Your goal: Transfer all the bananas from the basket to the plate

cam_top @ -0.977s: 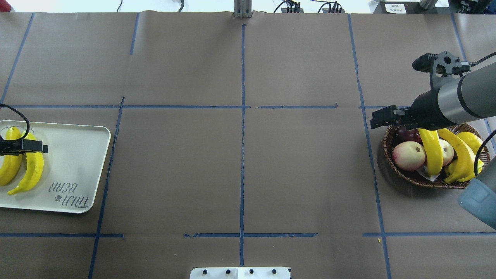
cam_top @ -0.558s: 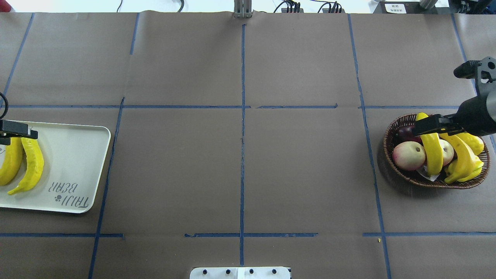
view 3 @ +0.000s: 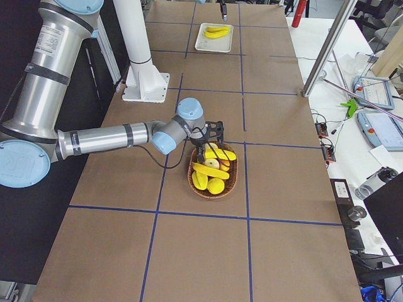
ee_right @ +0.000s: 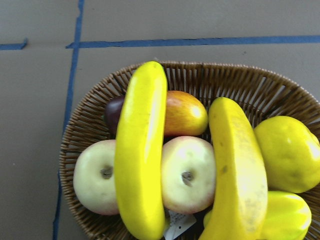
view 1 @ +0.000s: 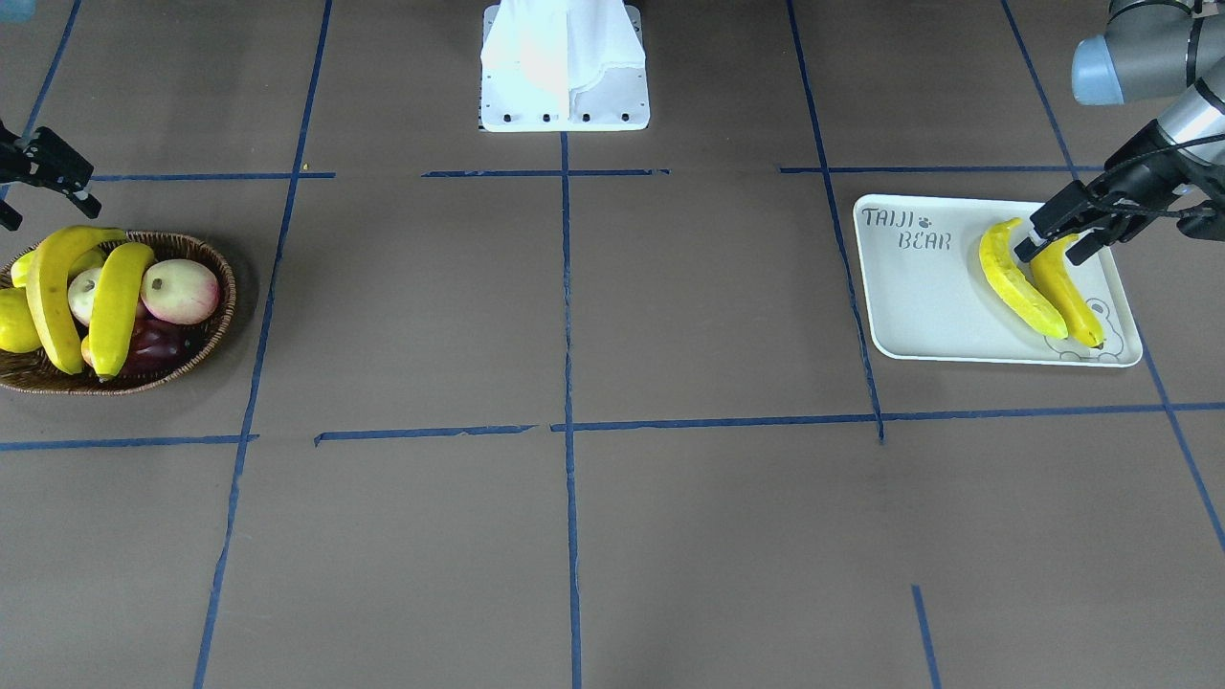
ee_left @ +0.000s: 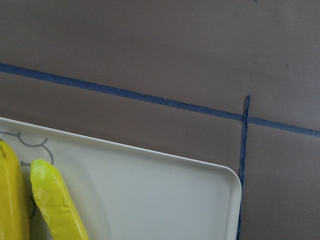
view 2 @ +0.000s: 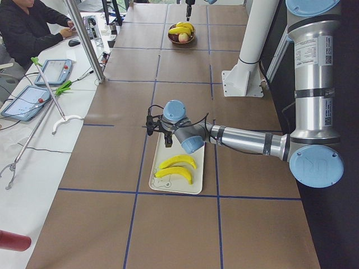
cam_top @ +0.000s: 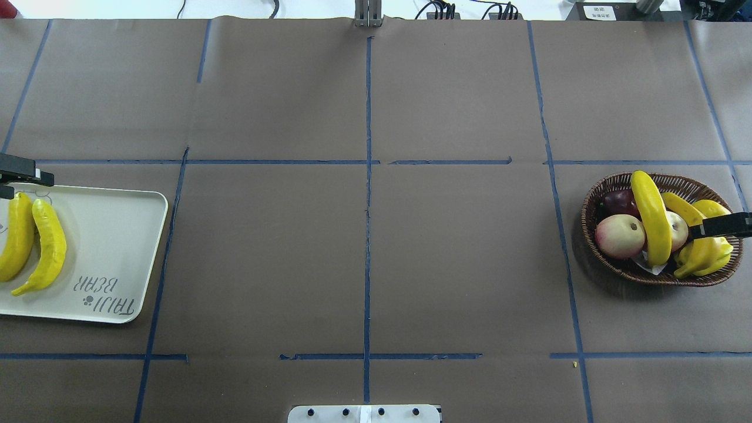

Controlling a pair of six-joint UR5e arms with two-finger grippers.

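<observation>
Two bananas [cam_top: 652, 217] [cam_top: 699, 249] lie across the fruit in the brown wicker basket [cam_top: 587, 247] at the right; the right wrist view shows them side by side [ee_right: 142, 150] [ee_right: 235, 170]. Two more bananas [cam_top: 50, 247] [cam_top: 14, 235] lie on the white "TAIJI BEAR" plate [cam_top: 111, 235] at the left. My left gripper [view 1: 1045, 255] is open and empty above the far ends of the plate's bananas. My right gripper [view 1: 88, 194] is open and empty, above the basket's robot-side edge; one of its fingers [cam_top: 714, 228] reaches in from the overhead view's right edge.
The basket also holds pink-white apples [cam_top: 620, 236], a dark purple fruit [cam_top: 617, 202] and stubby yellow fruits [cam_top: 714, 208]. The robot's white base [view 1: 565, 67] stands at the table's near edge. Blue tape lines cross the brown table cover. An operator's desk [view 2: 50, 78] runs along the far side.
My right arm has drawn back to the right, from over the basket's left rim to its right side. My left gripper has moved off the plate's bananas towards the plate's far edge.
</observation>
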